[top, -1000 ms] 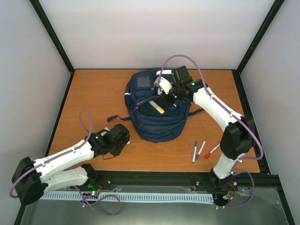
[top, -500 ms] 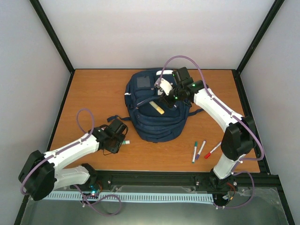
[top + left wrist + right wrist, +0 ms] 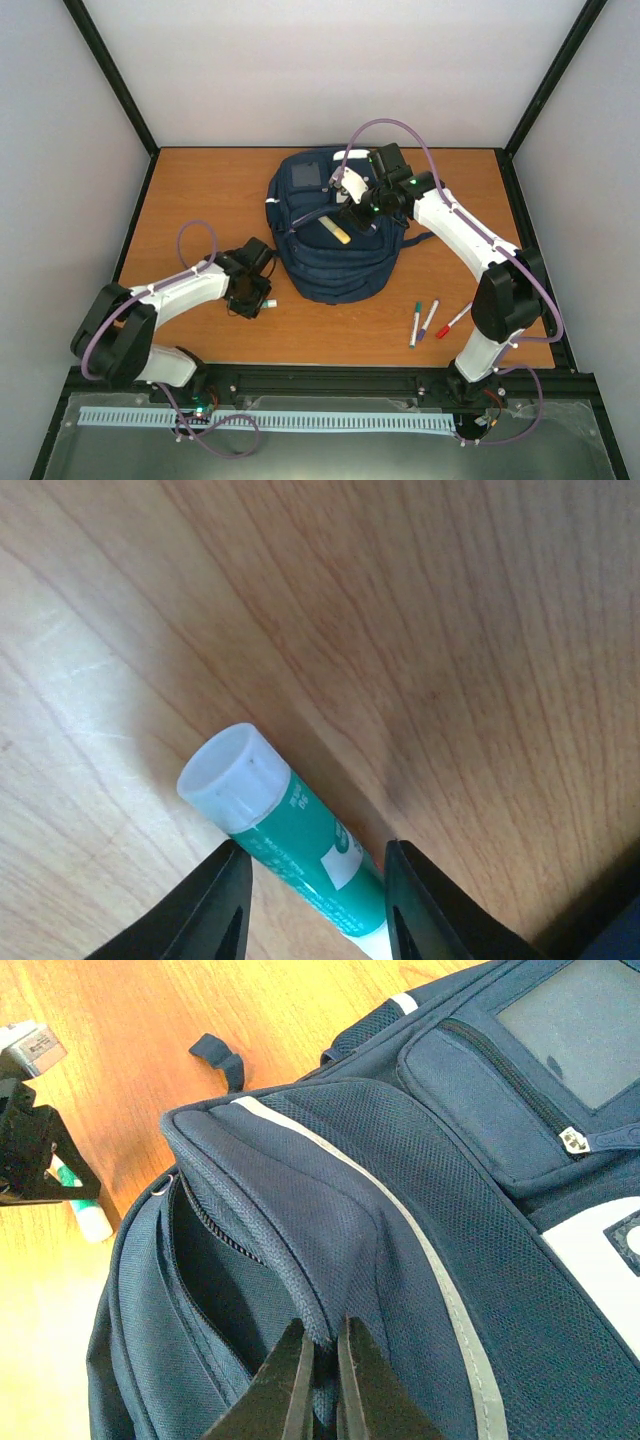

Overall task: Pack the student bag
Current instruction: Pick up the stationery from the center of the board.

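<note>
The bag [image 3: 335, 235] lies in the middle of the bench [image 3: 190, 200], its flap pinched up by my right gripper [image 3: 322, 1345]. Just left of it, my left gripper [image 3: 315, 865] straddles the glue stick [image 3: 285, 825], jaws narrow. I cannot tell if they are clamped. The pocket opening lies to that gripper's right.

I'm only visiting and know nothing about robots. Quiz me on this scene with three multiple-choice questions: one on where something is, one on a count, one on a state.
1. Where is the green tube?
A. by the far wall
B. on the table, between the fingers of the left gripper
C. among the pens
2. How many markers lie on the table?
A. one
B. three
C. five
3. What is the right gripper doing?
A. hanging open
B. holding a pen
C. pinching the student bag

1 B: the left wrist view shows it lying on wood between the fingers.
2 B: green, purple and red caps.
3 C: its fingers are shut on a fabric fold.
</note>
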